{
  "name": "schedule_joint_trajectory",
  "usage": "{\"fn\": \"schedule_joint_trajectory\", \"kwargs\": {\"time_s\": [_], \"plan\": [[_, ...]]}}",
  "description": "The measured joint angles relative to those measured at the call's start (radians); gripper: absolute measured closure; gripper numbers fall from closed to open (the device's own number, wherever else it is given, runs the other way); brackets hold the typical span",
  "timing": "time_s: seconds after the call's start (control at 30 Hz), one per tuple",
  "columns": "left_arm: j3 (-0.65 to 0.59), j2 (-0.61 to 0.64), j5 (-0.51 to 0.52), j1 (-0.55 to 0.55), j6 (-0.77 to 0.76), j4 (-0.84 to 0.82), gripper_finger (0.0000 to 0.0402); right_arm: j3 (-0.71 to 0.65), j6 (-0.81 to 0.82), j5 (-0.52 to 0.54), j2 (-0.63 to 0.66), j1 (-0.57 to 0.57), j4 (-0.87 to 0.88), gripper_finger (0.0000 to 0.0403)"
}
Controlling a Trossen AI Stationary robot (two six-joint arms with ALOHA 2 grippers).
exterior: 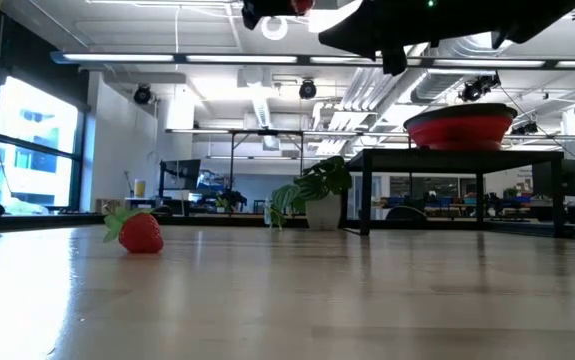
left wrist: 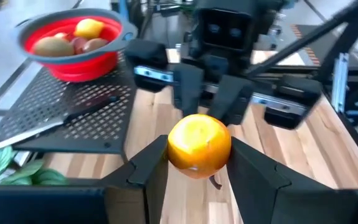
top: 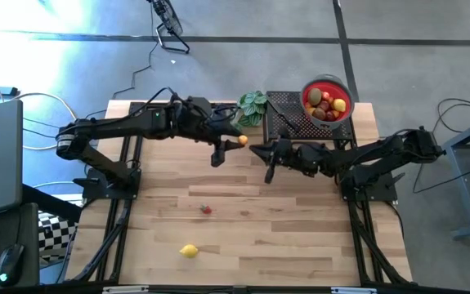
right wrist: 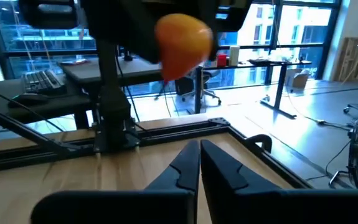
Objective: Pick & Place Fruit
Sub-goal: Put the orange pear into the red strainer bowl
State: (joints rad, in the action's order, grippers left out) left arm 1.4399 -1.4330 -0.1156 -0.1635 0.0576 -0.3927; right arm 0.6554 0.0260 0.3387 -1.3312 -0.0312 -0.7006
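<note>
Orange against black: my left gripper [left wrist: 198, 163] holds a small round orange toy fruit [left wrist: 199, 147] between its jaws, lifted well above the pale wooden tabletop [top: 284, 237], near mid-table on the far side. In the high view the same fruit shows at the end of the left arm, just beside the green leafy plant [top: 252, 106]. My right gripper [top: 261, 152] faces it from close by, jaws pressed together and empty; its own camera looks out almost level, with the orange fruit hanging ahead.

The red collapsible bowl [top: 326, 100], already carrying several red, yellow and brown fruits, sits on a black perforated stand [top: 288, 114] at the far right of the table. A small red strawberry [top: 207, 210] and a yellow lemon [top: 189, 251] lie loose on the wood nearer me, well apart from both arms.

I judge this the carry step: one fruit picked, not yet placed. The bowl lies on the right arm's side, so next I either swing the left arm across over the rim, or hand the fruit over, which needs the right jaws opened first. The arms are close; clearance is my worry.
</note>
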Motion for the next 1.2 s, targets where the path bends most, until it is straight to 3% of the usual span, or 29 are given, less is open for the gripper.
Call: {"fn": "schedule_joint_trajectory", "kwargs": {"time_s": [0.13, 0.3, 0.5, 0.83, 1.2], "plan": [[0.000, 0.000, -0.016, 0.000, 0.045, 0.001, 0.0256, 0.000, 0.009, -0.027, 0.000, 0.008, 0.004, 0.0350], [0.000, 0.000, -0.015, 0.000, 0.051, 0.001, 0.0256, 0.000, 0.086, -0.142, 0.000, 0.007, -0.017, 0.0258], [0.000, 0.000, -0.015, 0.000, 0.051, 0.001, 0.0256, 0.000, 0.118, -0.134, 0.000, 0.009, -0.090, 0.0178], [0.000, -0.001, -0.015, 0.000, 0.050, 0.001, 0.0256, 0.000, 0.232, -0.136, -0.042, 0.042, -0.130, 0.0185], [0.000, -0.001, -0.015, 0.000, 0.050, 0.002, 0.0256, 0.006, 0.241, -0.268, -0.198, 0.065, -0.399, 0.0187]]}}
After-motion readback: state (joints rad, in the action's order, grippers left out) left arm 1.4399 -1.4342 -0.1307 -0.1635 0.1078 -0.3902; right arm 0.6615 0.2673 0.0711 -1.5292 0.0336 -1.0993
